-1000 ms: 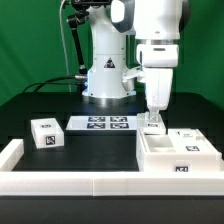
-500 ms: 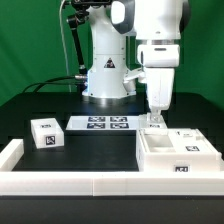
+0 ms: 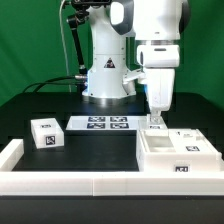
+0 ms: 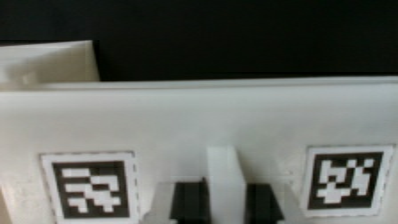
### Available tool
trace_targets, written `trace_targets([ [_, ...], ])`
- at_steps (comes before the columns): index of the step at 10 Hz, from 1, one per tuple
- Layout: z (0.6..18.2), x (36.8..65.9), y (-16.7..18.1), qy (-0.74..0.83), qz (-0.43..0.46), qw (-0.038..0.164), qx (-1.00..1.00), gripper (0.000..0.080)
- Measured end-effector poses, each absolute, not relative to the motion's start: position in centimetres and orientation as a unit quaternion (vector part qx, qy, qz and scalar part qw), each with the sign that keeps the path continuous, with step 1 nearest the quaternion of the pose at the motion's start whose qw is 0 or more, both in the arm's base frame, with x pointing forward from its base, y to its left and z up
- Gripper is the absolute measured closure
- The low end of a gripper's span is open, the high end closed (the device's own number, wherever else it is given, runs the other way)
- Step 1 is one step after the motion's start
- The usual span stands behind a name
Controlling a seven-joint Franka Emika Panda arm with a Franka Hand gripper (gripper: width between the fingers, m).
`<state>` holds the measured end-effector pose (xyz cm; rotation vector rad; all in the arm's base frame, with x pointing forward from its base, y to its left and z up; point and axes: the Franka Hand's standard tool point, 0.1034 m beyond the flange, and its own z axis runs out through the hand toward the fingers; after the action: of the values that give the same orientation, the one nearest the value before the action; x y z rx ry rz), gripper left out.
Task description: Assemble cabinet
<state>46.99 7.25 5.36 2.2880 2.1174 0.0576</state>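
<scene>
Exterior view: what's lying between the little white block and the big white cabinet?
The marker board, a flat white strip with tags, lies between the small white block and the cabinet. Only the exterior view shows this.

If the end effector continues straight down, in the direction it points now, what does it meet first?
Most likely the tagged white piece behind the cabinet. The end effector points straight down over that piece, and the wrist view is filled by a tagged white panel. Whether they touch, I cannot tell.
</scene>
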Motion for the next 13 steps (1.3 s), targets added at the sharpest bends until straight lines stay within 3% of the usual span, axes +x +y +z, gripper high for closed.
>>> trace_targets([
  [13, 5.6, 50.5, 7.2, 0.667, -0.007, 0.008, 0.745, 0.0729],
])
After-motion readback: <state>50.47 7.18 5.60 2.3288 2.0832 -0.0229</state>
